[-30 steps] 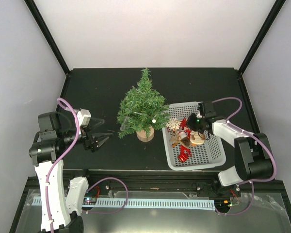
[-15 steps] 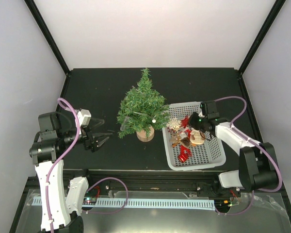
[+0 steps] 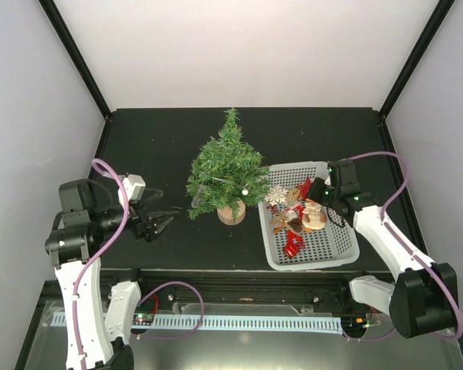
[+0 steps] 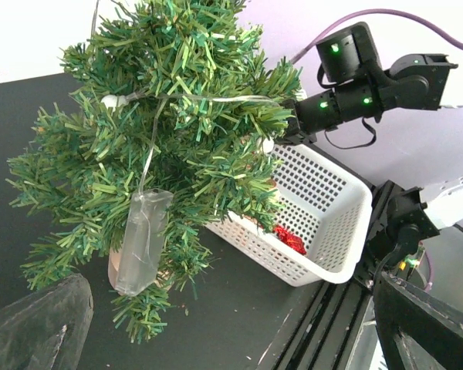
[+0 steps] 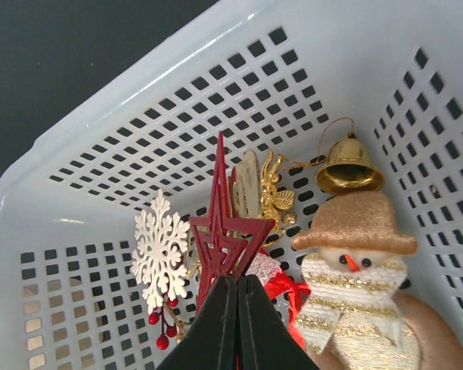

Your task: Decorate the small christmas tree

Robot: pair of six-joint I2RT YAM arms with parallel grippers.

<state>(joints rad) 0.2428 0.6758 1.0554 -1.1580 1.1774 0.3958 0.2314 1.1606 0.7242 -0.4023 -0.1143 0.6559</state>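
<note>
The small christmas tree (image 3: pixel 228 173) stands upright on its wooden disc mid-table, also large in the left wrist view (image 4: pixel 177 116). To its right, a white basket (image 3: pixel 318 260) holds ornaments. My right gripper (image 3: pixel 310 193) hovers over the basket's far part, shut on a red star ornament (image 5: pixel 225 223) that sticks up from its closed fingertips (image 5: pixel 238 284). Below the star lie a white snowflake (image 5: pixel 159 250), a gold bell (image 5: pixel 347 166) and a snowman (image 5: pixel 351 285). My left gripper (image 3: pixel 160 223) rests open and empty left of the tree, pointing at it.
A clear plastic pack (image 4: pixel 143 239) on a thin wire hangs on the tree's near side. A red ornament (image 3: pixel 294 245) lies in the basket's near part. The black table ends at a metal rail (image 3: pixel 239 279) close in front of the basket.
My right gripper has drawn back to the right and risen a little inside the basket, with the red star in it. The left arm has stayed still.
</note>
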